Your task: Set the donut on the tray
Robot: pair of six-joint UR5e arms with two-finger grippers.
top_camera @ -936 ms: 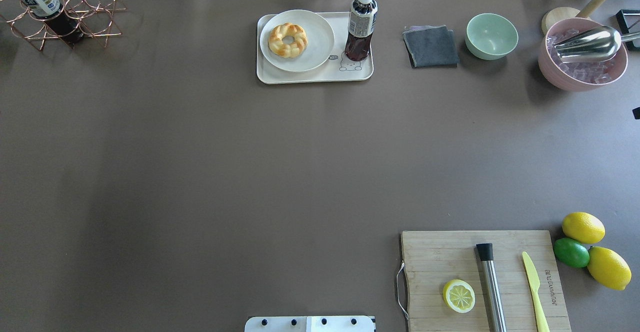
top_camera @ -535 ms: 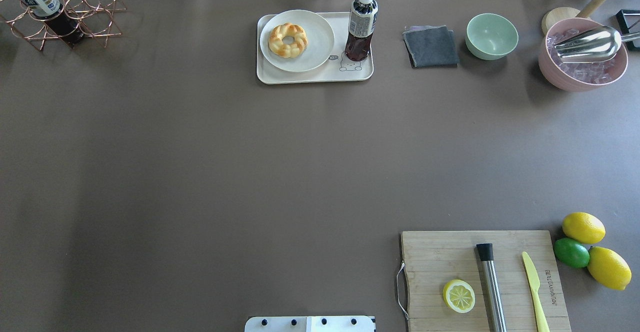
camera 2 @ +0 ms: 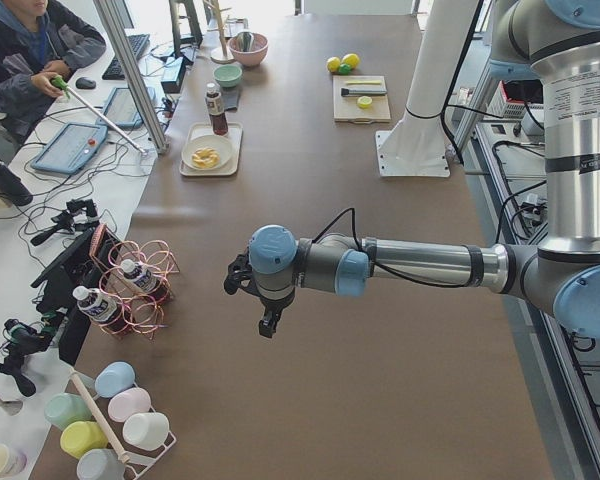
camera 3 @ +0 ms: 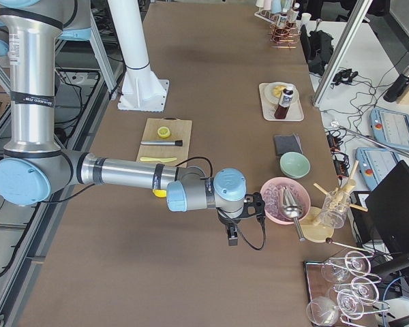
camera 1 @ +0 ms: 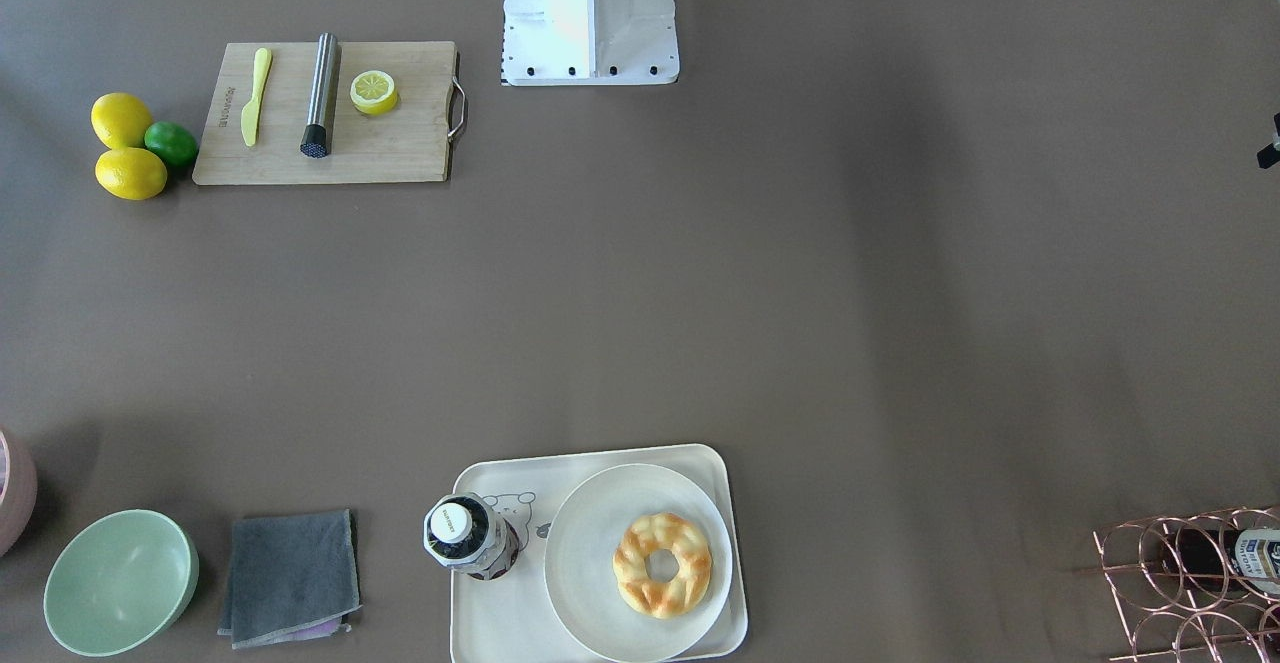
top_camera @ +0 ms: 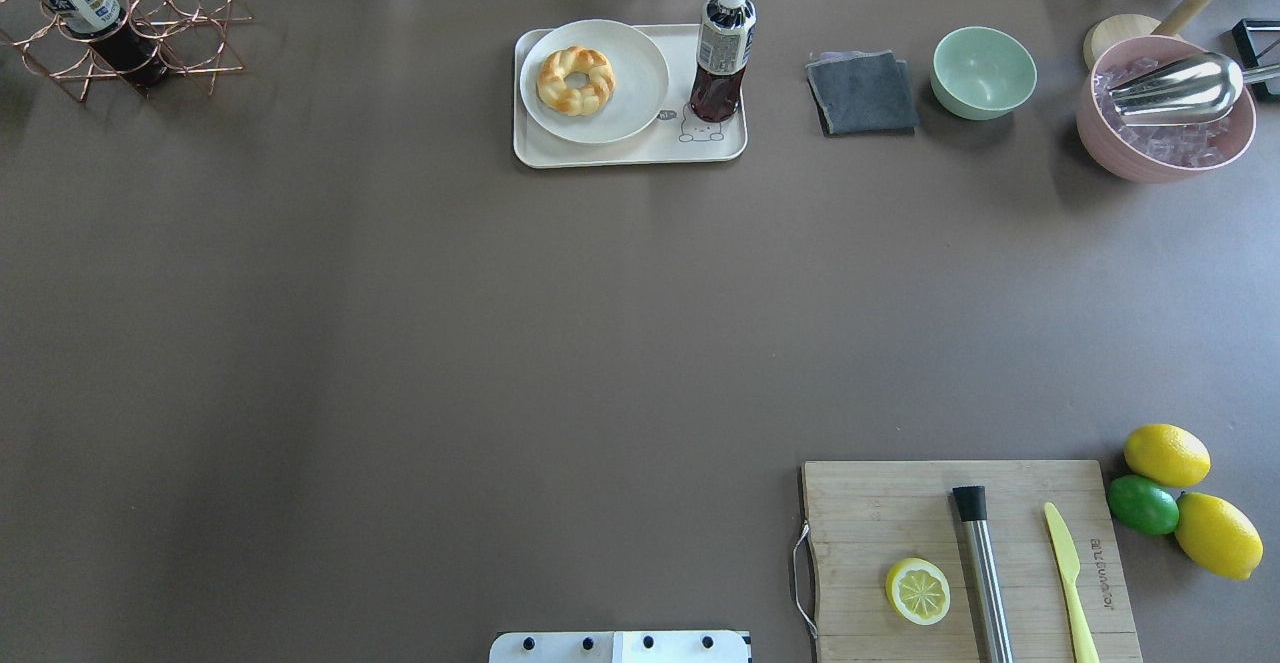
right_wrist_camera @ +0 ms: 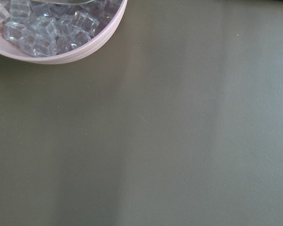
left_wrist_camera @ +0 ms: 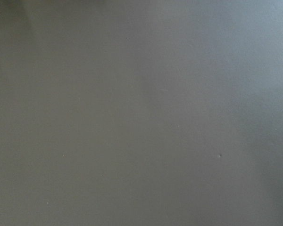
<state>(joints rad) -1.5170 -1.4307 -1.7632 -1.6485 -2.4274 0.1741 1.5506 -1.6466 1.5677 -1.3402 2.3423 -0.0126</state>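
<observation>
The donut [top_camera: 576, 80], a golden braided ring, lies on a round white plate [top_camera: 638, 68] that rests on the cream-white tray [top_camera: 640, 151] at the table's far edge. It also shows in the front-facing view [camera 1: 663, 564], with the tray [camera 1: 500, 613] under it. The left gripper [camera 2: 267, 325] hangs over bare table at the robot's left end, far from the tray. The right gripper [camera 3: 232, 238] hangs over the table next to a pink bowl of ice [camera 3: 285, 201]. Both show only in side views, and both are wide open.
A dark drink bottle [top_camera: 722, 48] stands on the tray's right part. A grey cloth [top_camera: 862, 93], a green bowl [top_camera: 984, 71] and the pink ice bowl [top_camera: 1165, 108] lie to its right. A wire bottle rack [top_camera: 120, 23] is far left. A cutting board [top_camera: 970, 558] with a lemon half is near right.
A small dark shape at the right edge of the overhead view 0.9 s ago is gone. The donut, plate and tray have not moved.
</observation>
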